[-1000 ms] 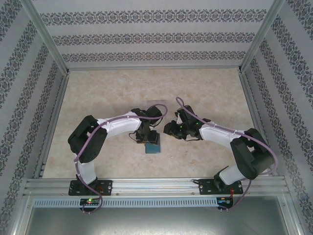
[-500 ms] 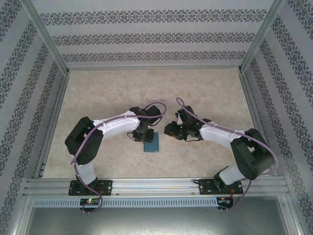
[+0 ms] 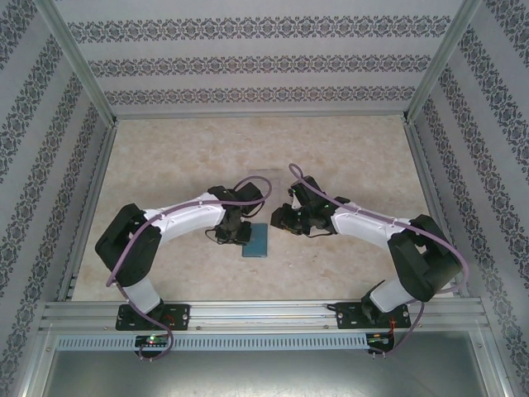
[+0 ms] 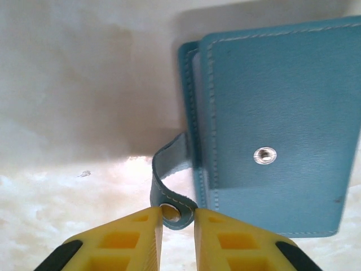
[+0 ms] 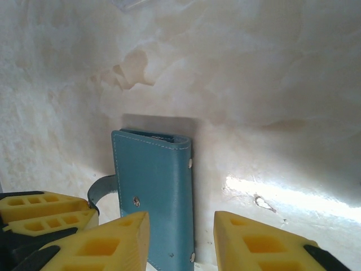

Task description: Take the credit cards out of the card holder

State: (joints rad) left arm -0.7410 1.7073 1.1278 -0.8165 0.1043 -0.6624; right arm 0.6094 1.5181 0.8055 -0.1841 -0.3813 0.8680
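lying on a pale marbled tabletop [image 3: 347, 149], a teal leather card holder [image 4: 271, 113], patterned papered walls [image 3: 248, 62] around. left gripper [image 4: 178, 217] pinches its strap [image 4: 168, 169]; right gripper [image 5: 180, 220] part open, empty.

card holder [image 4: 276, 107]: teal leather-like skin, fine grain, matt, pale stitching along the edges
snap stud [image 4: 264, 155]: shiny silver metal
left end effector [image 4: 177, 219]: yellow plastic, matt, moulded with hollow cells
surface [image 4: 67, 84]: cream marble-look, smooth, glossy where light strikes
walls [image 3: 264, 62]: patterned, paper-like, matt
frame rails [image 3: 264, 313]: bare silver metal
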